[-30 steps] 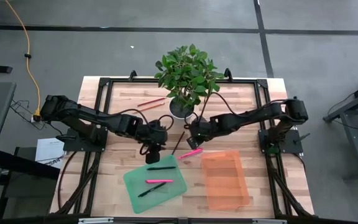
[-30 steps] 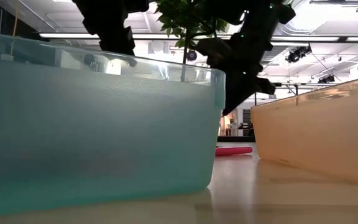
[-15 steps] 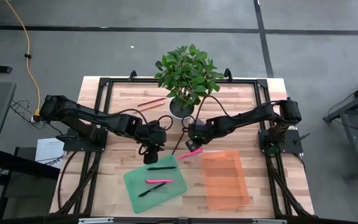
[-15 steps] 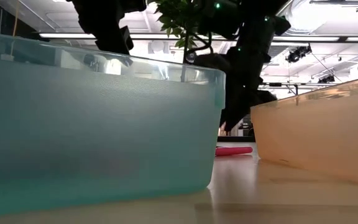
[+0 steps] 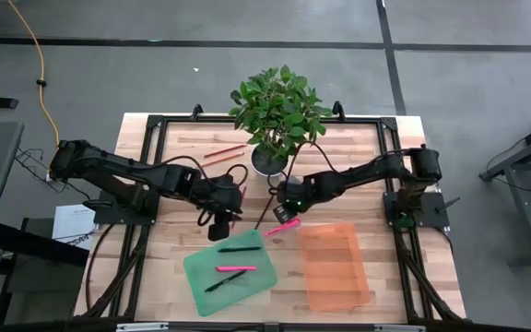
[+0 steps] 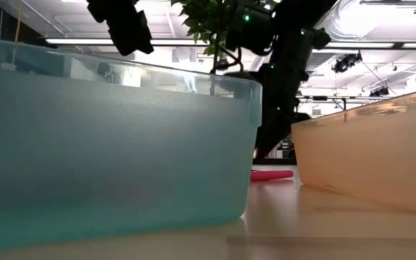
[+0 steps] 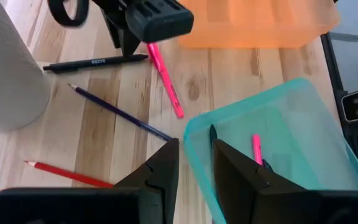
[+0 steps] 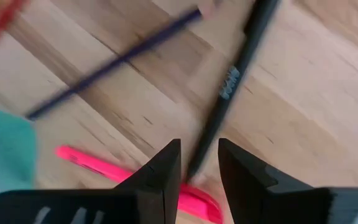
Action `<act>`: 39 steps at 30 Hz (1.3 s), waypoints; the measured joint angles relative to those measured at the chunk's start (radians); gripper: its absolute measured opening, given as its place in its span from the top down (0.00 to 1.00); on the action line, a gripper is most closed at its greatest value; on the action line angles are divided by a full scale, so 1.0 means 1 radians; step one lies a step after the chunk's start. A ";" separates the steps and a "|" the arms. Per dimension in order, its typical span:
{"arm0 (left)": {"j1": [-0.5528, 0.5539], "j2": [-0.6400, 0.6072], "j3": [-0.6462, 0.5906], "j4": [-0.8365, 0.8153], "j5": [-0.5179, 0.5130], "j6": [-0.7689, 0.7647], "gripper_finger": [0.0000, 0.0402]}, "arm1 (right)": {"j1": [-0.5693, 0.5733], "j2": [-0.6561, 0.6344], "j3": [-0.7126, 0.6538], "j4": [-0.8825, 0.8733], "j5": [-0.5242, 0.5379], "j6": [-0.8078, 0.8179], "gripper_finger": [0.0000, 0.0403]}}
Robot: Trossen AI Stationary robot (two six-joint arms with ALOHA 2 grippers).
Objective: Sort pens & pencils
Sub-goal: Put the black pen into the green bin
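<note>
Pens lie under my right pincer [image 8: 197, 171], spread and empty: black pen [image 8: 235, 81] runs lengthwise between its fingers, pink pen [image 8: 135, 180] crosswise.

High view looks straight down on the whole table [image 5: 155, 148]; low view sits at tabletop level against the teal bin [image 6: 114, 144], facing the room; both wrist views look down close beside the teal bin, sharing the pink pen [image 7: 165, 79] with the high view
</note>
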 joint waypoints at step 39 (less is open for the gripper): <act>0.000 0.002 0.000 -0.003 0.007 0.002 0.79 | -0.033 0.074 0.063 -0.226 0.042 -0.021 0.76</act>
